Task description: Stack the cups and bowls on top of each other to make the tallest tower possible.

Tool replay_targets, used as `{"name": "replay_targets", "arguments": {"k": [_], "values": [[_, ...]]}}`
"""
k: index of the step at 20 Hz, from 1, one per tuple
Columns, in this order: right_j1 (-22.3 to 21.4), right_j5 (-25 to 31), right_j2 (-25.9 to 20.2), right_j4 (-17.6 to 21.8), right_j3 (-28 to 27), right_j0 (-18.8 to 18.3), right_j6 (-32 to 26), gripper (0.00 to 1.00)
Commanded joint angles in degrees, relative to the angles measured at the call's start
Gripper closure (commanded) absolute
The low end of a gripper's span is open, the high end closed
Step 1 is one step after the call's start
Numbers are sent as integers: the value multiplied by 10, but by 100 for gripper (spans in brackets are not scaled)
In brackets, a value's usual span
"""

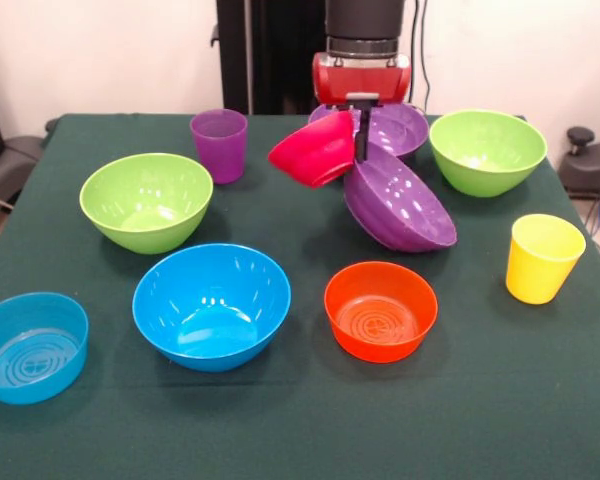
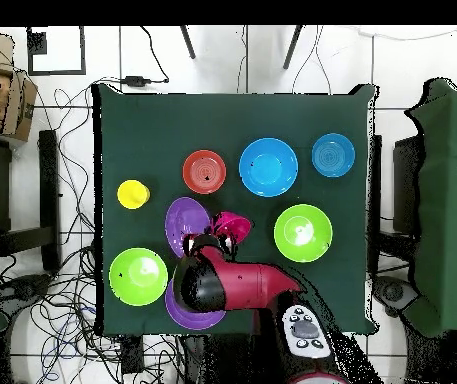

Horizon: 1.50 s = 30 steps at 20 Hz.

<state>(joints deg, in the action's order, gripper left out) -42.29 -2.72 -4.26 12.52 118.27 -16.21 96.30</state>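
Tilted purple bowl (image 1: 398, 205) and red-pink bowl (image 1: 315, 150) crowd claw (image 1: 361, 128), seemingly open cloth front right

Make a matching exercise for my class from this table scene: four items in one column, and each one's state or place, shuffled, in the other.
Items
1. red-pink bowl
2. yellow cup
3. tilted purple bowl
4. small blue bowl

States or places
A. stands upright by itself near the right edge in the front view
B. leans on its side, opening turned up and to the right
C. lifted and tipped, right beside the pincer
D. sits at the near left corner in the front view

Pairs: 1-C, 2-A, 3-B, 4-D
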Motion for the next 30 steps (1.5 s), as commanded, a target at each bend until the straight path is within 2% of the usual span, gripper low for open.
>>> {"name": "replay_targets", "arguments": {"k": [1,2,8,13,24,30], "values": [[-12,32,-25,-16,9,8,93,100],[-10,13,-30,-12,10,2,98,0],[-7,13,-40,-4,19,-12,94,0],[10,-4,-37,1,15,-10,95,0],[14,-6,-34,4,14,-11,93,0],[24,15,-56,18,-8,-43,65,0]]}}
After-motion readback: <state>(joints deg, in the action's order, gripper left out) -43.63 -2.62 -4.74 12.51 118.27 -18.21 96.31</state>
